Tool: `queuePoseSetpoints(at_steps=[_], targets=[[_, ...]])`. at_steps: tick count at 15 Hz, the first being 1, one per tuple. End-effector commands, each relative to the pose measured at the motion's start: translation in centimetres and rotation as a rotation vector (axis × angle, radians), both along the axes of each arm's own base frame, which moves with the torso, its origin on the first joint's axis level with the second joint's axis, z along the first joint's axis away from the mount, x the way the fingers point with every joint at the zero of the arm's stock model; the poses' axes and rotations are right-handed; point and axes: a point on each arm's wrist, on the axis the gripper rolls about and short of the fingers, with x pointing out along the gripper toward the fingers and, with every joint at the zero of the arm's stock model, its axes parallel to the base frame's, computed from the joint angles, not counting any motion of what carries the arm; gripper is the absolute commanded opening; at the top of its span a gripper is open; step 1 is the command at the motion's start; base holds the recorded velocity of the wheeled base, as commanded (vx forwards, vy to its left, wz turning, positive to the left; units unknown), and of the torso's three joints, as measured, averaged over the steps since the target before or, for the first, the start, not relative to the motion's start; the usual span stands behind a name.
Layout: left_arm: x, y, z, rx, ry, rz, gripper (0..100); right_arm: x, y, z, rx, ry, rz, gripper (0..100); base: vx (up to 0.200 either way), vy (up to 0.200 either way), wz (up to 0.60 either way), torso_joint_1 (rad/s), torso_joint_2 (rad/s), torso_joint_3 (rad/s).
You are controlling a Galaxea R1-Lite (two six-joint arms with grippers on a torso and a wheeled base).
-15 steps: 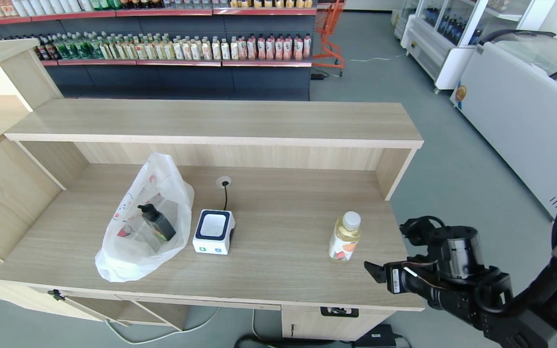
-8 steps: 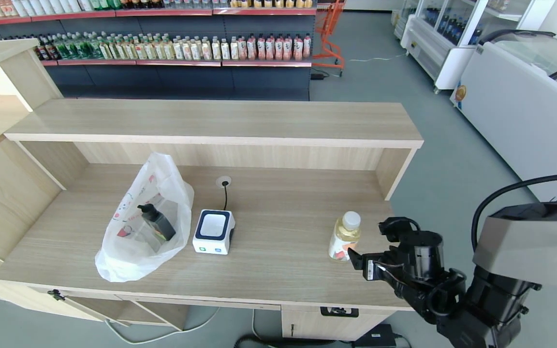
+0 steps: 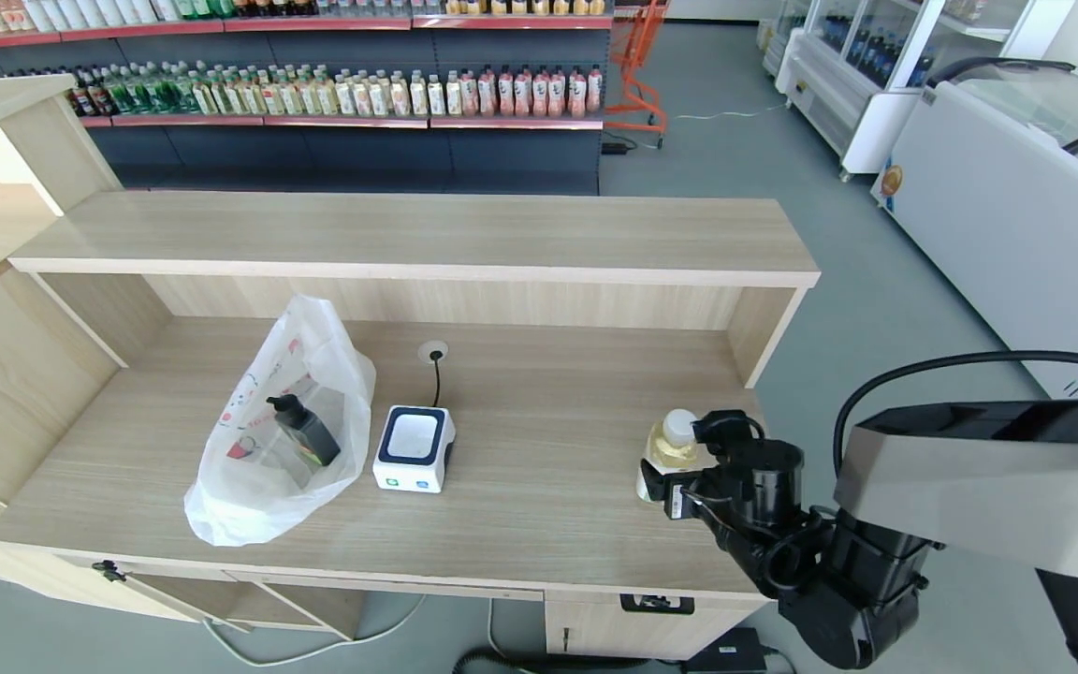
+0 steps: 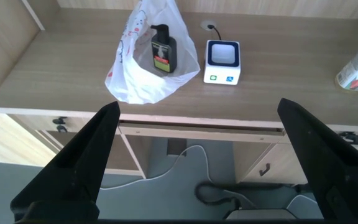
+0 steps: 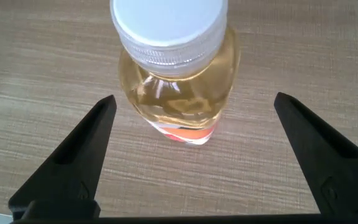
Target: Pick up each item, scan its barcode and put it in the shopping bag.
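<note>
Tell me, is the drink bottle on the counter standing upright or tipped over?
Upright. The bottle stands on its base on the counter, with its white cap on top.

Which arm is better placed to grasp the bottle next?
The right: the right hand, open, faces the bottle up close. The left hand hangs off the front of the counter, far from it.

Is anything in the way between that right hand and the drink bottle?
Nothing visible. The right hand is open, and the bottle stands directly in front of its spread fingers on bare counter.
</note>
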Motion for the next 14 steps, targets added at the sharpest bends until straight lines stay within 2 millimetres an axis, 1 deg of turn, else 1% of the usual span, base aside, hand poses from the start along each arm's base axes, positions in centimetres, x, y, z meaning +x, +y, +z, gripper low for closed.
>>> queuePoseSetpoints(at_steps=[1,3,8,14], targets=[[0.0,0.0,0.0,0.0,-0.001,0.0,100,0.9,0.7,-0.9,-0.005,-0.007,0.008,100,0.0,0.0,0.0,0.0,0.0,0.0],[0.0,0.0,0.0,0.0,-0.001,0.0,100,1.4,0.9,-1.2,-0.004,-0.012,0.012,100,0.0,0.0,0.0,0.0,0.0,0.0],[0.0,0.0,0.0,0.0,-0.001,0.0,100,3.3,1.7,-1.9,-0.039,-0.059,0.016,100,0.0,0.0,0.0,0.0,0.0,0.0],[0.0,0.0,0.0,0.0,-0.001,0.001,100,4.0,2.1,-3.1,-0.091,-0.07,0.036,100,0.0,0.0,0.0,0.0,0.0,0.0]])
